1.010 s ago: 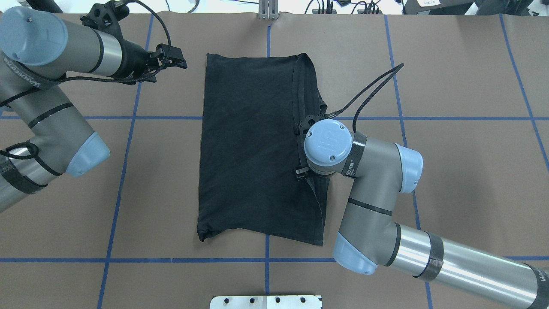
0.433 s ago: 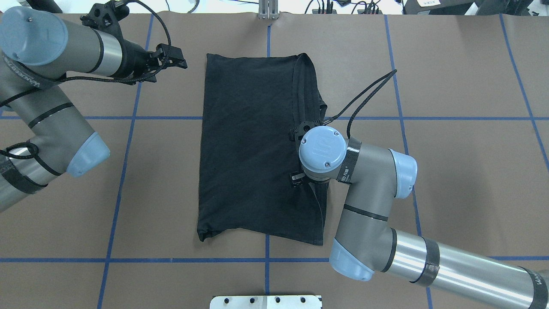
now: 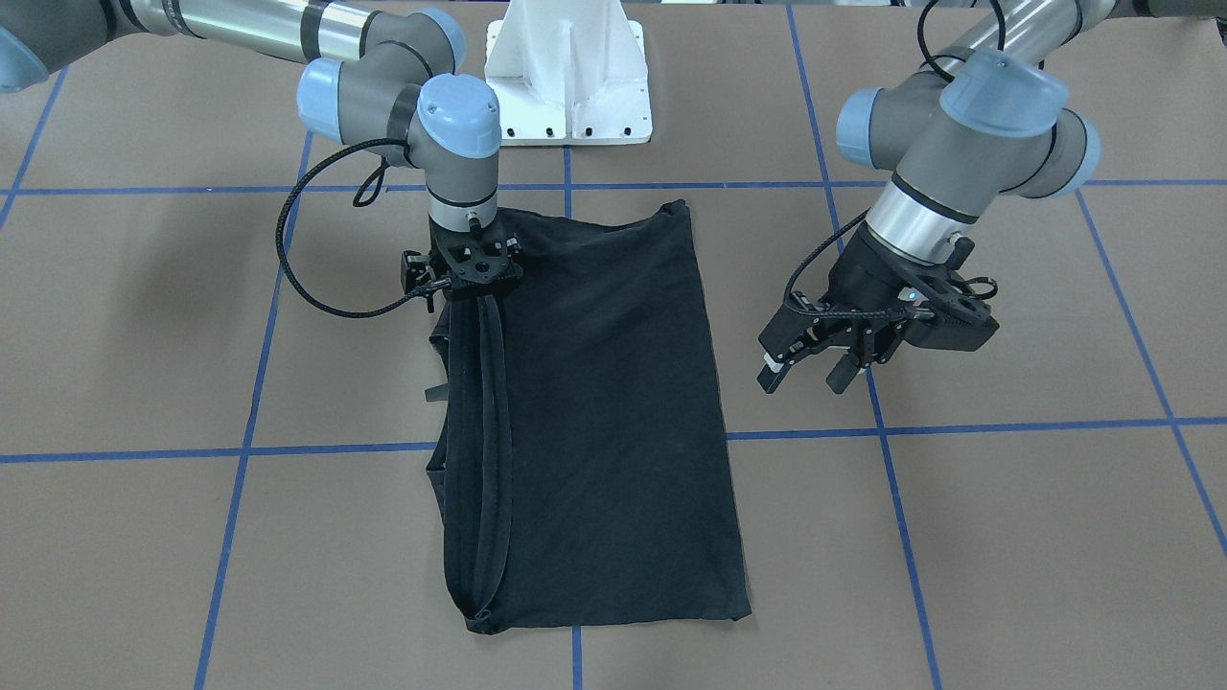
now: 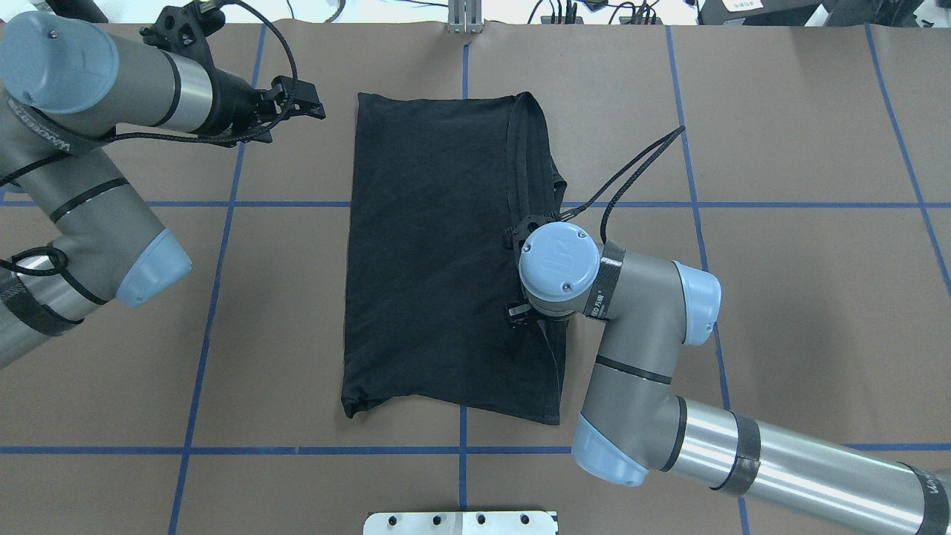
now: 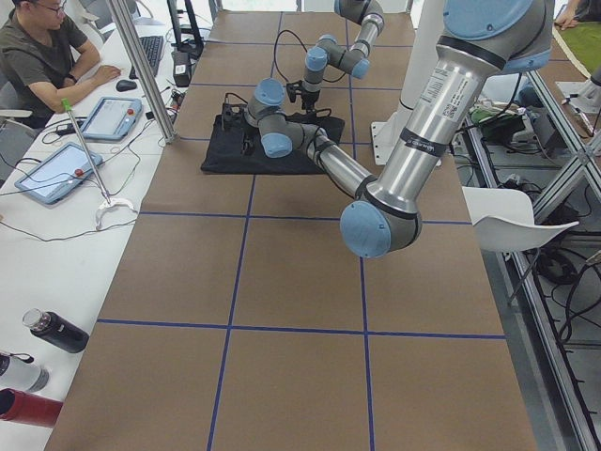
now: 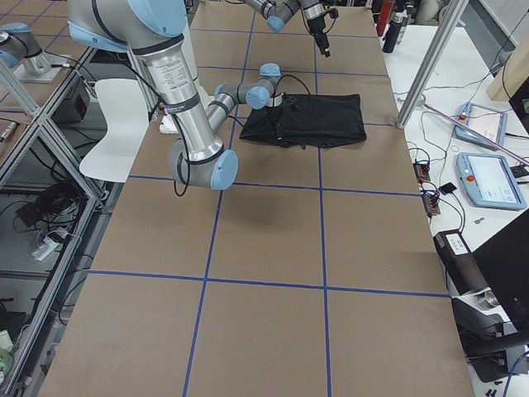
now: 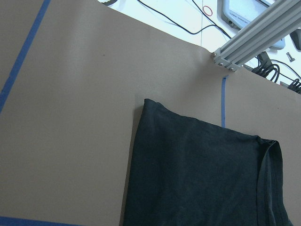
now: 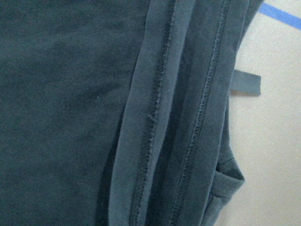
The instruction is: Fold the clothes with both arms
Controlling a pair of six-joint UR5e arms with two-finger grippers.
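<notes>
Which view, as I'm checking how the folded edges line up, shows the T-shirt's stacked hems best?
The right wrist-mounted view: the stacked hems fill the frame, stitching visible. The front-facing and overhead views show them only as thin ridges, partly under the right arm. The left wrist view catches one end; the side views are too small.

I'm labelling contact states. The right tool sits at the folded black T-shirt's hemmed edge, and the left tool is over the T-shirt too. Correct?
Not quite. The left tool hangs over bare table beside the T-shirt, not over it, as the exterior front-facing view shows. The right tool is at the hemmed edge, as stated.
</notes>
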